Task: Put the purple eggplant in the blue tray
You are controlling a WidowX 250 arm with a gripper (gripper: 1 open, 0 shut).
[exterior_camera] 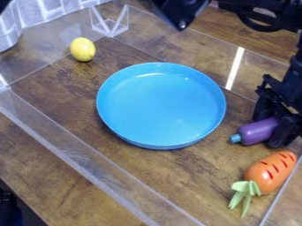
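— So, working from the near edge back, where does the job stand?

— Nearest lies an orange carrot (274, 169) with green leaves, not part of the task. Just behind it, the purple eggplant (255, 133) rests on the wooden table (71, 106), its bluish stem end pointing toward the blue tray (162, 103).

— And the pincer?

— The gripper (281, 126) is down over the fat end of the eggplant with its jaws drawn in; it looks clamped on it, though the contact itself is dark and hard to read.

— So what's left?

— By my reading, nearly all of it: the tray is bare inside, and the eggplant sits just beside its right rim, not lifted. It needs raising, carrying left, and releasing.

— The setting?

— Clear plastic walls (53, 124) fence the brown planks. Farther back sits a yellow lemon (81, 48), then dark equipment too blurred to name.
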